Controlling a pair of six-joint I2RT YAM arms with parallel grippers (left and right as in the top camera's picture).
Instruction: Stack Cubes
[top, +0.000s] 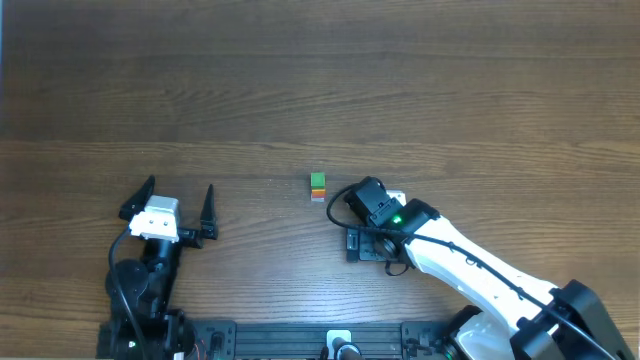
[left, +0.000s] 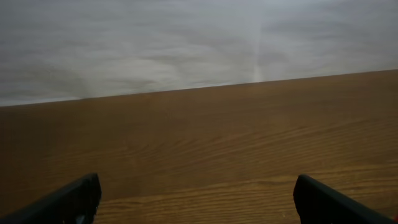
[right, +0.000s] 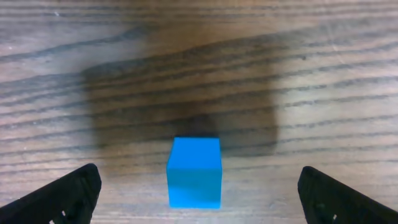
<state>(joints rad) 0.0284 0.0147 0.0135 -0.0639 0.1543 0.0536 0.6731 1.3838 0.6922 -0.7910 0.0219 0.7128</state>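
One blue cube lies between the right pincer's parted jaws.

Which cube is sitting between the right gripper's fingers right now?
The blue cube, alone on the table between the open fingers of the right gripper. The green cube is stacked on an orange one, apart from that gripper.

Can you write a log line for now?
right tool: open, over blue cube | left tool: open | stack: green cube on orange cube

The blue cube stood apart on the bench, with room on both sides between the spread fingers of the right hand; the stack stood near.
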